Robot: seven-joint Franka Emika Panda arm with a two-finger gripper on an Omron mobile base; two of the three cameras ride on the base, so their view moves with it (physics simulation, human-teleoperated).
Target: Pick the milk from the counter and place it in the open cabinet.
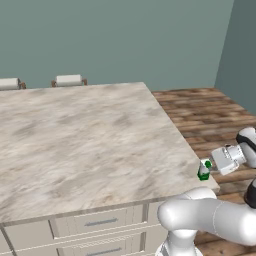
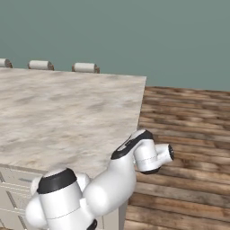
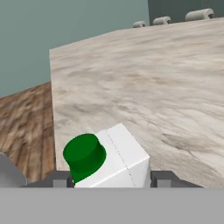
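The milk (image 1: 203, 170), a small white carton with a green cap and base, stands upright at the near right corner of the marble counter (image 1: 100, 135), close to its edge. My gripper (image 1: 208, 166) reaches in from the right at carton height. In the hand view the milk (image 3: 124, 155) sits between my two dark fingertips (image 3: 162, 178), which press against both its sides, so the gripper (image 3: 111, 180) is shut on it. The carton still rests on the counter (image 3: 153, 78). The cabinet is in view under the counter.
Cream drawers (image 1: 100, 222) with metal handles run under the counter's front. Pale chair backs (image 1: 68, 80) (image 2: 85, 68) line its far edge. Wooden floor (image 1: 210, 115) lies to the right of the counter, with a teal wall behind.
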